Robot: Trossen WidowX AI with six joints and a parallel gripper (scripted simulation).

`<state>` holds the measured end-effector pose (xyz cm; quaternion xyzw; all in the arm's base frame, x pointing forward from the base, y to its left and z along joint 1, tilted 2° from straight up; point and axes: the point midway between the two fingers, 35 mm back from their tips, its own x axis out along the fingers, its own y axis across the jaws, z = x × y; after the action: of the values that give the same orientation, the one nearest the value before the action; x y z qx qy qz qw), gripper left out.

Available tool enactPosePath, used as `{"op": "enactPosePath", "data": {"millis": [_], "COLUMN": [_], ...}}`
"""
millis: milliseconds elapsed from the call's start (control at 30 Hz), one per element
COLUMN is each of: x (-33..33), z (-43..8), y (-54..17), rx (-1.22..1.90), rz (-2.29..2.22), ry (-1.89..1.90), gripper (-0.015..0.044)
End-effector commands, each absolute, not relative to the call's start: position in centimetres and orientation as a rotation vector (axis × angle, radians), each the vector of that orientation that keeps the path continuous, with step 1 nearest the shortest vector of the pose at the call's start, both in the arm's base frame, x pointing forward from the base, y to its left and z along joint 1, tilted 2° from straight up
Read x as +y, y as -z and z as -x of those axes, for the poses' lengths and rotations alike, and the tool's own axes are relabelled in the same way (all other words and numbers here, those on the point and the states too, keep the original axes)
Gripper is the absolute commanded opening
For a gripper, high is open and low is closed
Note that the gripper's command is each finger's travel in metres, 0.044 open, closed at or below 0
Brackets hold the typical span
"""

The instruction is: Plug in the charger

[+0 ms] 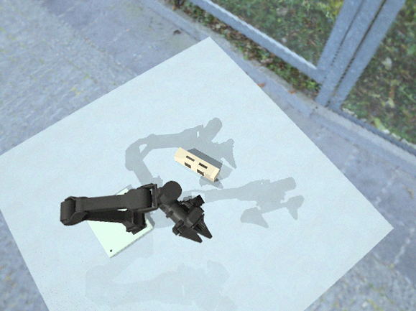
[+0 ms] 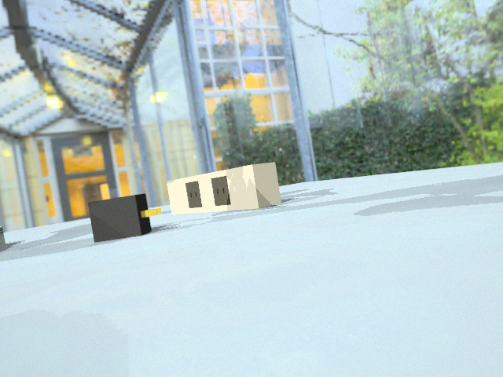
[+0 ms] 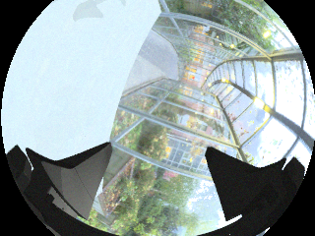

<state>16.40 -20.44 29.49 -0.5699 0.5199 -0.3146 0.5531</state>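
Observation:
The charger (image 2: pixel 115 219) is a black block with yellow prongs (image 2: pixel 152 212). It rests on the table in the exterior view, prongs toward the right and the strip side. In the top view the arm and gripper hide it. The cream power strip (image 1: pixel 194 165) (image 2: pixel 206 193) lies beyond it, with two dark outlets on the side that shows in the exterior view. My gripper (image 1: pixel 206 239) (image 3: pixel 159 150) is open and empty, raised above the table. In the top view its fingers point to the lower right, away from the strip. Neither charger nor strip shows in the wrist view.
A pale green plate (image 1: pixel 113 236) with a small dark dot lies partly under the arm in the top view. Arm shadows cross the pale table (image 1: pixel 232 92). A small piece of a grey-green object (image 2: pixel 1 239) shows at the exterior view's left edge.

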Motion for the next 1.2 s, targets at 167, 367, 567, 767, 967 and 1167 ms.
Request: {"op": "enactPosePath", "data": {"millis": [167, 367, 567, 767, 967, 1167], "x": [-19.7, -18.9, -17.8, -16.5, -15.1, -13.6], "z": [-19.3, -20.7, -21.7, -22.5, -22.9, -23.1], "y": [-26.2, -24.0, -21.8, -19.7, -17.6, -15.7], "rx": [1.166, 1.147, 1.143, 1.155, 1.181, 1.222], "rz": [1.188, 1.069, 0.938, 0.798, 0.650, 0.496], "ry": [0.607, 0.532, 0.462, 0.400, 0.349, 0.309], "gripper": [0.0440, 0.0440, 0.0440, 0.0440, 0.0440, 0.0440]}}
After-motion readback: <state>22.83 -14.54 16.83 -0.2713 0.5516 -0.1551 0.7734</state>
